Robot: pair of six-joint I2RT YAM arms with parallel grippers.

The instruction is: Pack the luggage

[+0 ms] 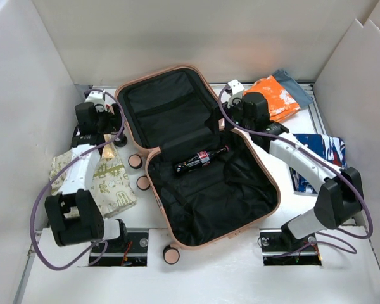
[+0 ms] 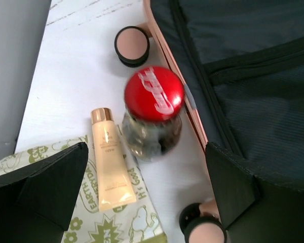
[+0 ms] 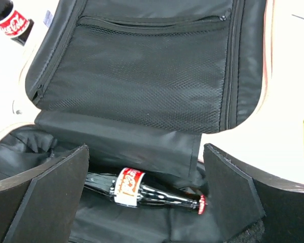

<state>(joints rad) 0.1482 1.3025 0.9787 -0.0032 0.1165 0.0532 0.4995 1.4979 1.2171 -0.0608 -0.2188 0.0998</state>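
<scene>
Top external view: the luggage [image 1: 209, 202] lies open on the table [image 1: 228, 272] between the arms, a pale pink hard shell lined in black fabric, with a glass cola bottle [image 1: 199, 159] on its side in the near half, below the far half's mesh pocket [image 3: 142, 76]. Outside the pink rim a red-capped cola bottle [image 2: 153, 96] stands upright beside a smooth cream tube [image 2: 110, 159] lying on a printed bag [image 2: 111, 223] that the frame cuts off. The left gripper [image 2: 142, 182] and right gripper [image 3: 147, 197] are both spread wide, grasping nothing.
</scene>
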